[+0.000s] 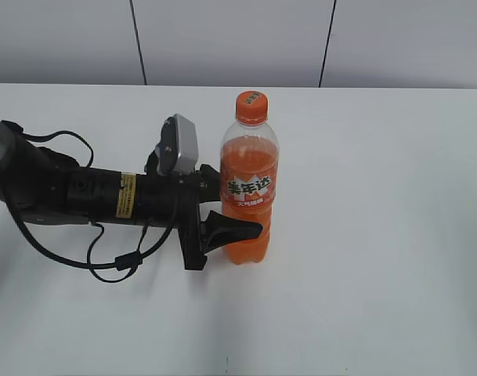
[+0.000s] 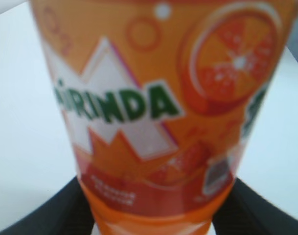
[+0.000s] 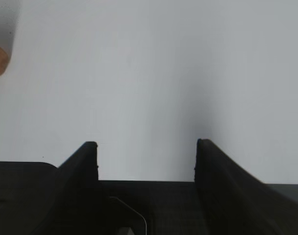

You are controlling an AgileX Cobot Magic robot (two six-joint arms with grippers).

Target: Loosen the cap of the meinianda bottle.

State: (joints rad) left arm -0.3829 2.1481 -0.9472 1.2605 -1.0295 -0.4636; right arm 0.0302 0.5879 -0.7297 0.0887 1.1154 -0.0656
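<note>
Meinianda bottle (image 1: 249,184): clear plastic, orange liquid, glossy orange label, ridged lower body; upright on the matte white table (image 1: 379,235), centre. Cap (image 1: 251,107): round, orange, ribbed sides, seated on the neck. Left gripper (image 1: 242,215): black fingers clamped around the bottle's lower body. Right gripper (image 3: 146,154): black fingers parted wide, empty, over bare table.

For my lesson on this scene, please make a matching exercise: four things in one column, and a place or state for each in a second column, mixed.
Things:
1. cap
2. meinianda bottle
3. left gripper
4. right gripper

States:
a. open, nothing between its fingers
b. stands upright on the white table
c. closed around the bottle's lower body
d. sits on top of the bottle

Pairs: 1-d, 2-b, 3-c, 4-a
</note>
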